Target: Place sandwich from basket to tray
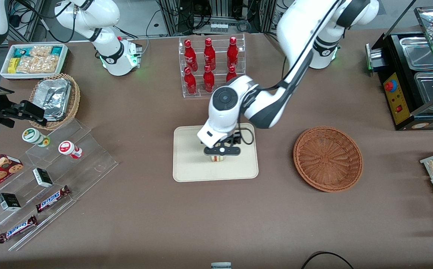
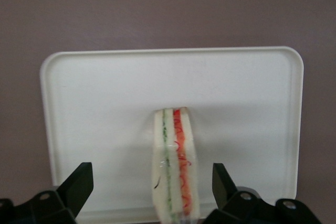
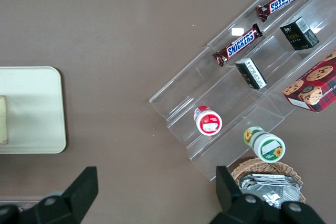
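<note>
A brown surface point(image 1: 156, 112) carries everything. The cream tray point(image 1: 190, 164) lies near its middle, and the reddish-brown basket point(image 1: 328, 158) sits beside it, apart, toward the working arm's end. A clear rack of red bottles point(image 1: 211, 67) stands farther from the front camera than the tray. Toward the parked arm's end lie a clear stepped display point(image 1: 52, 179) (holding candy bars and small boxes), a tan wicker basket of foil containers point(image 1: 55, 99) and a white box of snack packets point(image 1: 35, 59). The gripper point(image 1: 221, 154) hangs over the tray, jaws spread wide.
</note>
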`<state>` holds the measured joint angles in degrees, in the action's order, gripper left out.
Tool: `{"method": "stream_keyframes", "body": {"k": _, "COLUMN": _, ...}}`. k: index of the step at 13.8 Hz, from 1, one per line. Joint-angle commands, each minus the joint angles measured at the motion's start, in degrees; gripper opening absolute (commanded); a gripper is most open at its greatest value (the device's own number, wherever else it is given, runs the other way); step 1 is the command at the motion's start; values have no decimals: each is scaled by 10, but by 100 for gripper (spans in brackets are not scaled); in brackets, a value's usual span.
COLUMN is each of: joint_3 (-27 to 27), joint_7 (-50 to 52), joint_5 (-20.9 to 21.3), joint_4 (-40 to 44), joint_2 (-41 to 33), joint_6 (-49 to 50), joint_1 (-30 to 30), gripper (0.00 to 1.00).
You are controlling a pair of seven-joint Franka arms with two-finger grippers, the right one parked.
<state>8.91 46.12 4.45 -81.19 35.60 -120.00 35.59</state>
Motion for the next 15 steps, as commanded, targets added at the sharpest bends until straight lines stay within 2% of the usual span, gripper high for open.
{"method": "stream_keyframes", "body": {"k": 1, "joint_3": 1, "joint_7": 8, "joint_5": 8, "joint_4": -18, "joint_2": -73, "joint_6": 67, "joint_1": -43, "gripper": 100}}
{"method": "stream_keyframes", "body": {"k": 6, "joint_3": 1, "joint_7": -104, "joint_5": 0, "joint_4": -51, "joint_2": -189, "joint_6": 171, "joint_1": -142, "gripper": 100}}
{"method": "stream_keyframes", "body": {"k": 10, "joint_3": 2, "joint_7": -219, "joint_5": -1, "joint_4": -54, "joint_2": -248, "joint_6": 255, "joint_1": -224, "gripper": 100}}
{"method": "stream_keyframes", "body": {"k": 15, "joint_3": 1, "joint_7": -338, "joint_5": -25, "joint_4": -114, "joint_2": -330, "joint_6": 274, "joint_1": -300, "gripper": 100}}
